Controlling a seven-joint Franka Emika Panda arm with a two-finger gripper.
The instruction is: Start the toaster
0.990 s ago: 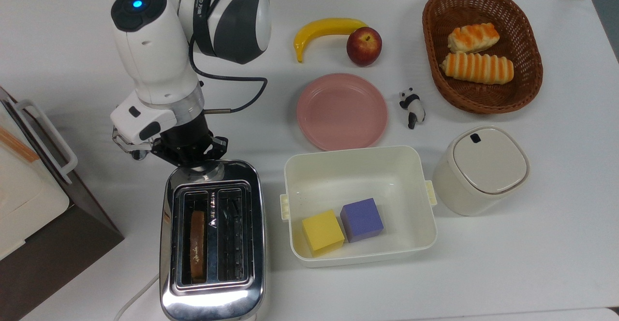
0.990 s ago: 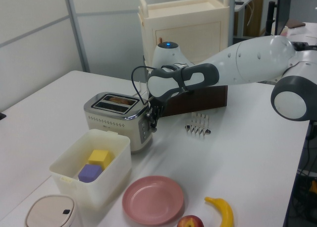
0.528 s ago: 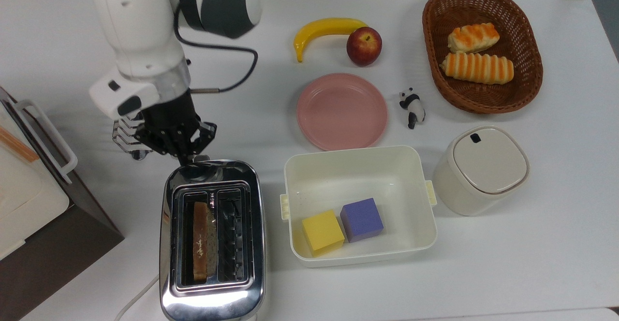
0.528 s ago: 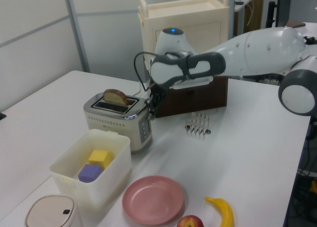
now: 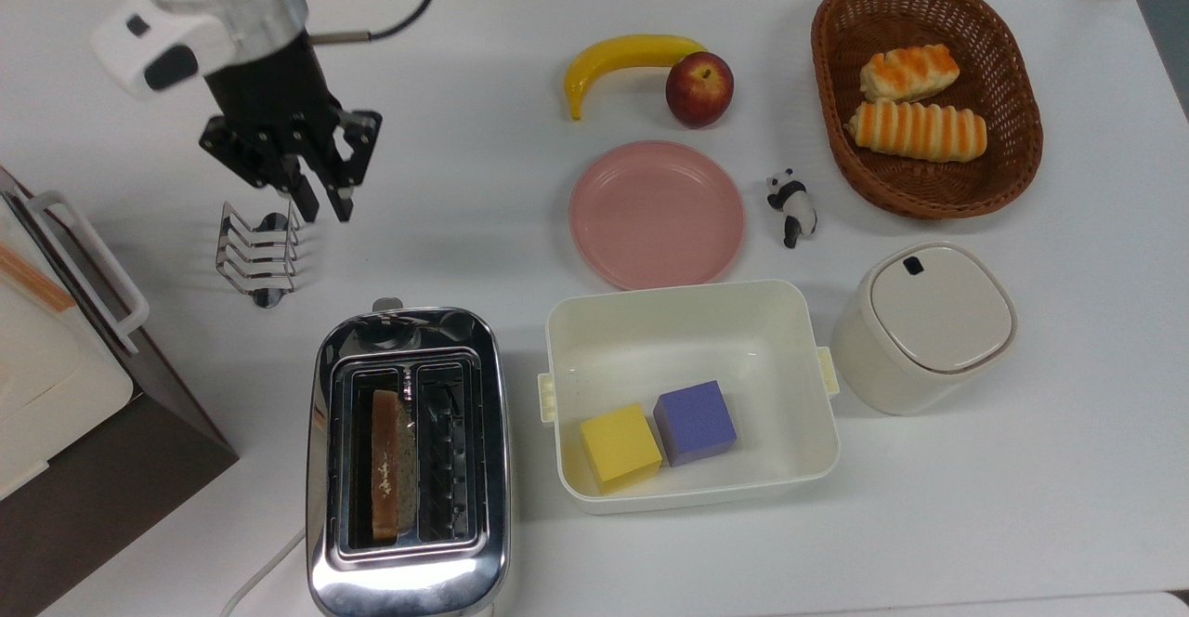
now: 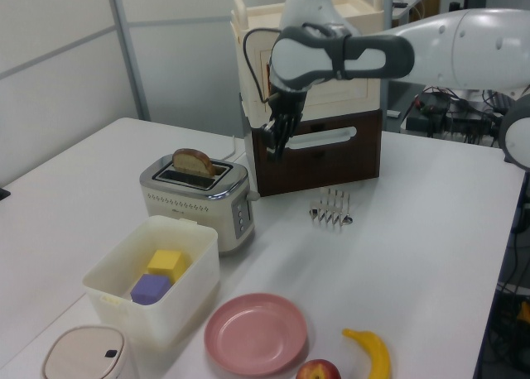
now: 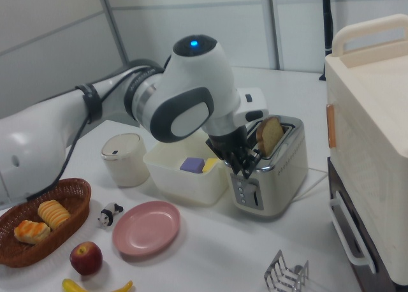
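- On the top view's left, a white-and-brown appliance (image 5: 65, 357) stands beside the wire toast rack (image 5: 258, 253).
- The gripper (image 5: 320, 203) hangs above the table beside the rack, fingers nearly closed and holding nothing; a second ago it was at the toaster's lever end.
- The toaster (image 5: 409, 464) stands near the front edge, its bread slice (image 5: 383, 464) now popped up.
- To its right: a white tub (image 5: 692, 320) with two blocks, with a pink plate (image 5: 657, 213) behind it.
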